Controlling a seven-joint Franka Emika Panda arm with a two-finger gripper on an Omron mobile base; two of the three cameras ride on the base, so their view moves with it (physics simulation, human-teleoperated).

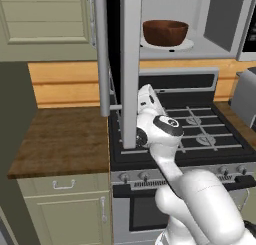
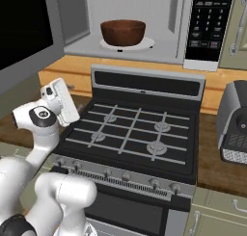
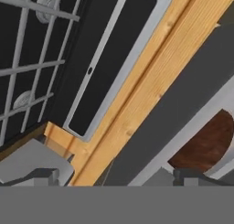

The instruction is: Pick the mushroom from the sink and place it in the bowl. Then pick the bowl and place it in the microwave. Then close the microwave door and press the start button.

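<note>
The dark reddish-brown bowl (image 1: 165, 32) (image 2: 123, 32) stands on the white turntable plate (image 2: 144, 44) inside the microwave (image 1: 212, 43) above the stove. In the hand view a slice of the bowl (image 3: 206, 145) shows at the right. The microwave door (image 1: 130, 64) (image 2: 24, 30) hangs swung open to the left. My gripper (image 3: 109, 175) is open with nothing between its fingertips (image 3: 34, 173). The hand (image 2: 60, 101) sits low beside the door's lower edge, over the stove's left side. The mushroom and the sink are out of view.
A black gas range (image 2: 130, 129) with grates lies under the microwave, its knobs along the front. The microwave's button panel (image 2: 210, 23) is at the right. A grey coffee machine stands on the right counter. A wooden counter (image 1: 60, 139) lies left of the range.
</note>
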